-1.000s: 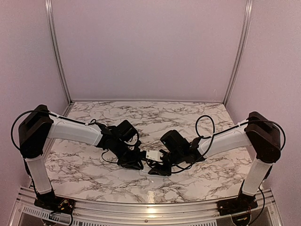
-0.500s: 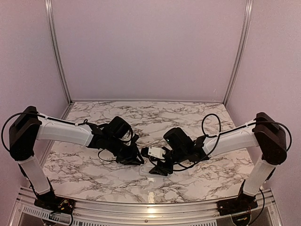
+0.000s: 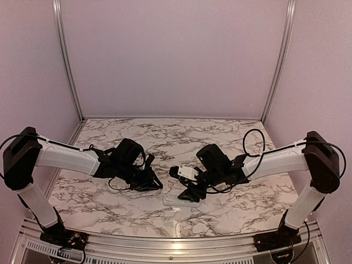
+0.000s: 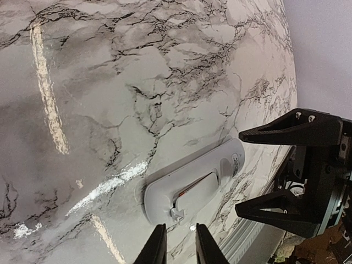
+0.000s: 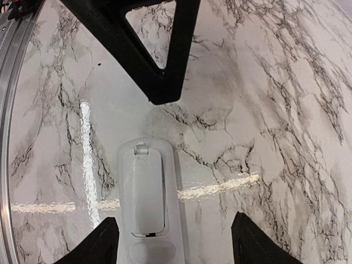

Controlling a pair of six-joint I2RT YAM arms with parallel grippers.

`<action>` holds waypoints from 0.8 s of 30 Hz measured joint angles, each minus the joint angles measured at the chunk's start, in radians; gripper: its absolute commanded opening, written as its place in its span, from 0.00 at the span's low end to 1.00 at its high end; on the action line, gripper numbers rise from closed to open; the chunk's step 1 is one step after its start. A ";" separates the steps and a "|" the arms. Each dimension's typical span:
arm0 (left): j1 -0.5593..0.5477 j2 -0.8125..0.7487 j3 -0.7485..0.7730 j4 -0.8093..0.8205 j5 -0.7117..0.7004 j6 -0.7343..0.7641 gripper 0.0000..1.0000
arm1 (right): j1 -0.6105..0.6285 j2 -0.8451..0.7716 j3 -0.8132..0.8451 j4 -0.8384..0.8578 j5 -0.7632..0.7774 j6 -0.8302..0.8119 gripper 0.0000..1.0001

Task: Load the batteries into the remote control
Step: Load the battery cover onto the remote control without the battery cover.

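A: Where is the remote (image 3: 175, 201)?

B: It lies flat on the table (image 3: 110, 203), near the front edge, about in the middle. Its plain white back faces up.

A: What do you see on the back?

B: From the right wrist, the remote (image 5: 147, 203) shows a long box shape with a small tab at the far end. From the left wrist, the remote (image 4: 192, 184) shows a thin red line and a small metal bit in that box. I cannot tell if a lid is on it.

A: What is the right gripper (image 3: 190, 195) doing?

B: It hangs over the near end of the remote. Its jaws are spread wide, one on each side of the remote (image 5: 173, 220). I cannot tell if they touch it.

A: And the left gripper (image 3: 154, 186)?

B: It is on the left, close to the remote but apart from it. Its jaws are partly open, with a clear gap between the tips (image 4: 177, 236). From the right wrist, its tips (image 5: 165, 93) point at the far end of the remote.
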 measured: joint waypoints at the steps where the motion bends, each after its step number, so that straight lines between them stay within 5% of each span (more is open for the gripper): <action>1: 0.000 0.000 -0.010 0.011 -0.001 0.003 0.19 | 0.000 0.004 0.000 -0.001 -0.003 0.002 0.68; 24: -0.013 0.048 -0.034 0.113 0.030 0.013 0.08 | 0.000 0.112 0.055 -0.025 -0.048 0.015 0.65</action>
